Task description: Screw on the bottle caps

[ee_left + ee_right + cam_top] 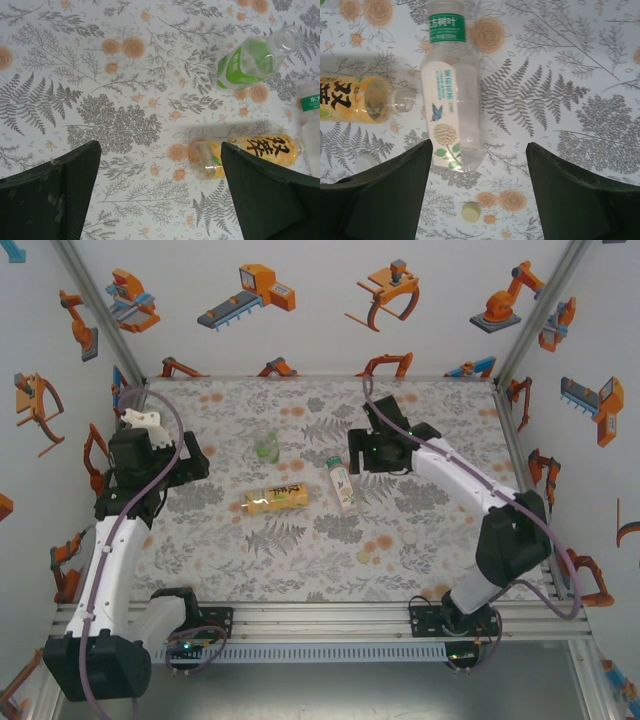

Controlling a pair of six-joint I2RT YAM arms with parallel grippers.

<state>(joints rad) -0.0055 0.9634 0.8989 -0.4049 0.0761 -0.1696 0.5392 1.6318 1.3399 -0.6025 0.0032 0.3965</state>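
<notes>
Waiting uncapped on the counter point(300, 570), three bottles point(276, 501) are being left unsealed, caps point(471, 211) loose; left hand point(160, 150) is being held wide, right hand point(479, 147) parted, both empty.

Top: you look down from above, behind the arm bases point(190, 625), on the whole bench point(300, 560) | wrists: close, facing down past their fingers point(50, 200) | all three share the yellow-labelled bottle point(355, 97).
</notes>
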